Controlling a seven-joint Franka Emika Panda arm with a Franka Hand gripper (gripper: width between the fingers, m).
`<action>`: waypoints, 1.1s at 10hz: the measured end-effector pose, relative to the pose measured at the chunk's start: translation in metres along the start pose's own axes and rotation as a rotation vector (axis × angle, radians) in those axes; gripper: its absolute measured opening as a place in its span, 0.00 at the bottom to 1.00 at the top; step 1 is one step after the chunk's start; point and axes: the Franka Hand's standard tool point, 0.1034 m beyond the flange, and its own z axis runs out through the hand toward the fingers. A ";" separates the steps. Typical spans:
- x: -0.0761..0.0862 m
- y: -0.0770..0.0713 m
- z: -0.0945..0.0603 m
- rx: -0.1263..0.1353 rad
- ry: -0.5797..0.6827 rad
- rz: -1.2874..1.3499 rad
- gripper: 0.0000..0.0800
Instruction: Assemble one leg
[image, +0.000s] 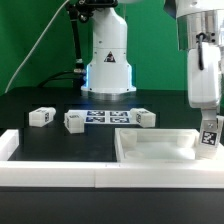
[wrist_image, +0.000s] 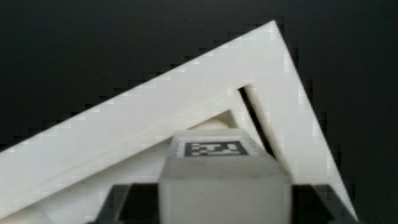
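I hold one leg (image: 209, 133) clamped in the gripper (image: 207, 120), standing in the tabletop panel's hole at the corner on the exterior view's right. In the wrist view the leg (wrist_image: 217, 150) sits just inside that corner (wrist_image: 267, 60); the hole itself is apparently hidden. I keep the leg upright, then open the gripper.

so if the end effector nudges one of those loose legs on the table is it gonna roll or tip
Probably neither. The loose leg looks squat and blocky with flat tagged faces, so it would likely slide on the black table rather than roll. It appears to be rigid plastic, likely light, so even a gentle push may scoot or turn it.
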 end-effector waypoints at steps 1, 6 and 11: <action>0.000 0.000 0.000 -0.001 -0.008 0.031 0.37; -0.001 0.003 0.001 -0.017 -0.015 -0.137 0.74; 0.002 0.000 0.001 -0.112 -0.016 -0.807 0.81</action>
